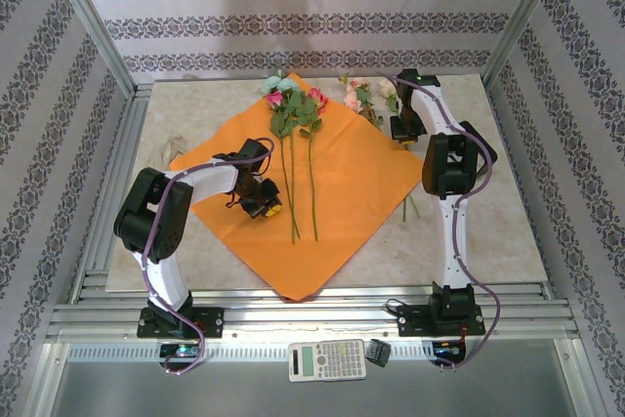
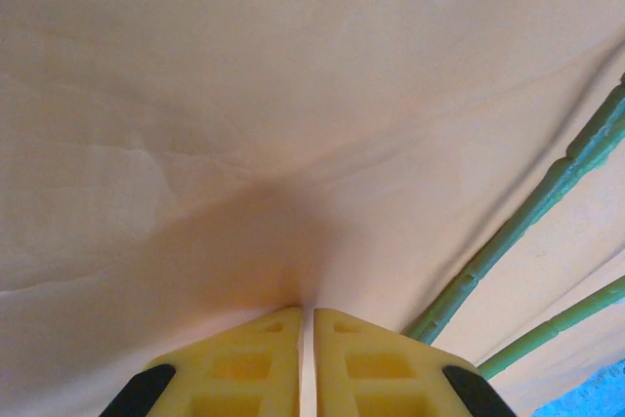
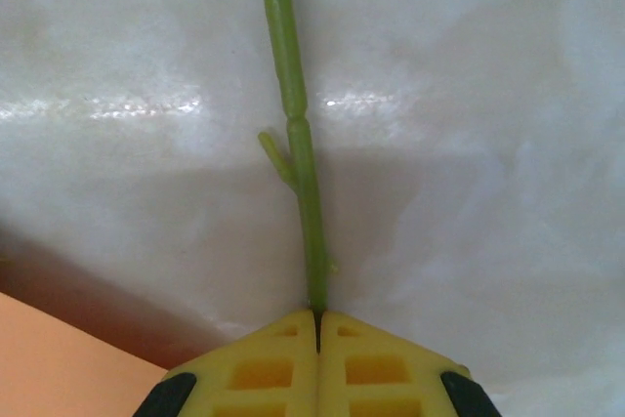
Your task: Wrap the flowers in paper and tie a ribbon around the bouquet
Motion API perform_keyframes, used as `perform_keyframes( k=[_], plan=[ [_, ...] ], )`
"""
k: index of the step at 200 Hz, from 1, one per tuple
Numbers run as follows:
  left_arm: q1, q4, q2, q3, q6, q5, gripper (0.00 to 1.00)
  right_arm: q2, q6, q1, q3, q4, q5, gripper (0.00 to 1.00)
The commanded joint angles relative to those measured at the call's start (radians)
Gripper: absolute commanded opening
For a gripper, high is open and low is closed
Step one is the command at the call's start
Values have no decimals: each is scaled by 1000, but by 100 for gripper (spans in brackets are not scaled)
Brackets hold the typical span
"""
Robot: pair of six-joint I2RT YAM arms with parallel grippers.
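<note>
A large bright orange sheet of thin creased paper (image 1: pixel 342 192) lies flat on the pale marbled worktop (image 1: pixel 488 222), set like a diamond. Three artificial flowers (image 1: pixel 293 109) with blue, pink and magenta heads lie on it, their blooms at its far corner and their long green stems running toward the arms. A second cluster of peach and pink flowers (image 1: pixel 366 95) lies off the paper's far right edge.

The left pincer (image 2: pixel 307 324) has its yellow fingers pressed together, tips down on the paper (image 2: pixel 244 95) just left of two of the stems (image 2: pixel 527 212). Whether a fold of paper is caught between them cannot be told.

The right pincer (image 3: pixel 317 317) is over bare worktop (image 3: pixel 488 144) beside the paper's edge (image 3: pixel 59 358), pinching a thin green stem (image 3: pixel 298 144) partway along its length
</note>
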Motion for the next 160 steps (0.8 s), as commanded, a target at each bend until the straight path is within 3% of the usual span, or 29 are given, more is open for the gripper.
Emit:
perform_keyframes(
  k=[1,63,92,116,160],
  plan=[
    [8,-28,19,19,18,-11,11,-127,-34,4,-42,80,165,0],
    [9,-15,26,17,17,-7,11,-389,-49,17,-82,211,403,0],
    [9,-10,28,14,19,-5,11,-512,-85,30,-103,291,452,0],
    [9,-7,30,12,21,-5,11,-583,-65,49,-94,301,349,0],
    [9,-1,27,5,24,-4,11,-630,188,231,-198,305,-72,0]
  ],
)
